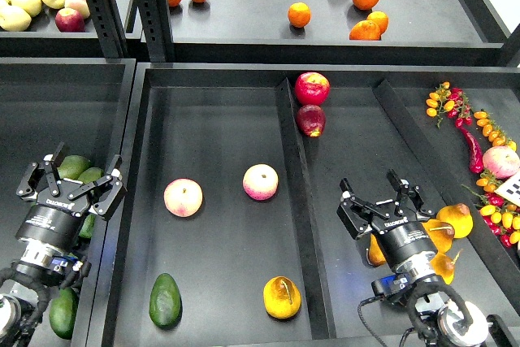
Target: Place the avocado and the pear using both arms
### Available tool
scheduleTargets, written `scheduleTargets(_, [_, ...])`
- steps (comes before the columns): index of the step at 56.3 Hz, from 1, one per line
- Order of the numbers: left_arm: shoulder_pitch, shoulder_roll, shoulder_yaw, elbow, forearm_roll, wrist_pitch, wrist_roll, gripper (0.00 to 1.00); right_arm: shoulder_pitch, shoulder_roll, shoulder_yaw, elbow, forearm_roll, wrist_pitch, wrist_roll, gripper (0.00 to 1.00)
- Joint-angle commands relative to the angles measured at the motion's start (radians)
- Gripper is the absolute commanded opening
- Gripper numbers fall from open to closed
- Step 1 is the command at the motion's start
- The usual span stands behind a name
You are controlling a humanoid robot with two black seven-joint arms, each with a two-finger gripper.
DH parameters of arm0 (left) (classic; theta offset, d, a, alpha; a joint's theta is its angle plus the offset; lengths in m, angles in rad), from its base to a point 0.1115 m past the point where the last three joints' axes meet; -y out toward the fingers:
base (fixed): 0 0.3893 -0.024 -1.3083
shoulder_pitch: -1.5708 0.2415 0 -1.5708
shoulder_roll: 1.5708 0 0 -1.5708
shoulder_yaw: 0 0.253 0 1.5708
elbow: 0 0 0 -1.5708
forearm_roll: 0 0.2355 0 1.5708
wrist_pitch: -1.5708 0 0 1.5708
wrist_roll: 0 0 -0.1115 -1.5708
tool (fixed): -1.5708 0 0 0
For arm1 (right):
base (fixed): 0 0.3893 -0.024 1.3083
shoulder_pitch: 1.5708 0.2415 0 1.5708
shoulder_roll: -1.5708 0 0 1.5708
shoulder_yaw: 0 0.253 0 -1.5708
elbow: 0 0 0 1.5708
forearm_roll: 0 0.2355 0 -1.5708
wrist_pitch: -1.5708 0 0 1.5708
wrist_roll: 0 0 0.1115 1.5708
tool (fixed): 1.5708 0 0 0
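A dark green avocado (165,300) lies at the front left of the middle tray (219,119). A yellow-orange pear (282,297) with a brown streak lies to its right, near the front. Both are free of the grippers. My left gripper (80,171) is open and empty, above the left bin, over other green avocados (75,166). My right gripper (377,194) is open and empty, above the right bin, next to other yellow pears (455,219).
Two pink peaches (183,197) (260,182) lie mid-tray. A divider wall (294,201) separates the tray from the right bin, where two red apples (312,87) sit at the back. Cherry tomatoes and a chili (473,148) lie far right. Oranges (299,15) are on the back shelf.
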Motion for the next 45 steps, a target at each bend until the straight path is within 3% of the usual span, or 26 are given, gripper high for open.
scheduleTargets(1, [-0.002,0.056,0.012,-0.017,0.056,0.0,0.001,1.0,0.0,0.0,0.005,-0.006,-0.001,0.001,0.0,1.0])
scheduleTargets(11, [-0.035,0.125,0.051,-0.02,0.154,0.0,0.029,1.0,0.0,0.0,0.002,-0.02,0.001,0.0,-0.001,1.0])
scheduleTargets(24, [-0.183,0.298,0.199,-0.054,0.22,0.0,0.072,1.0,0.002,0.0,-0.004,-0.02,0.002,0.001,0.0,1.0])
scheduleTargets(39, [-0.299,0.436,0.337,-0.04,0.221,0.0,0.199,1.0,-0.005,0.0,0.017,-0.02,0.004,0.001,0.0,1.0])
scheduleTargets(45, [-0.333,0.514,0.463,-0.049,0.255,0.0,0.21,1.0,-0.003,0.0,0.028,-0.019,0.002,0.0,0.0,1.0])
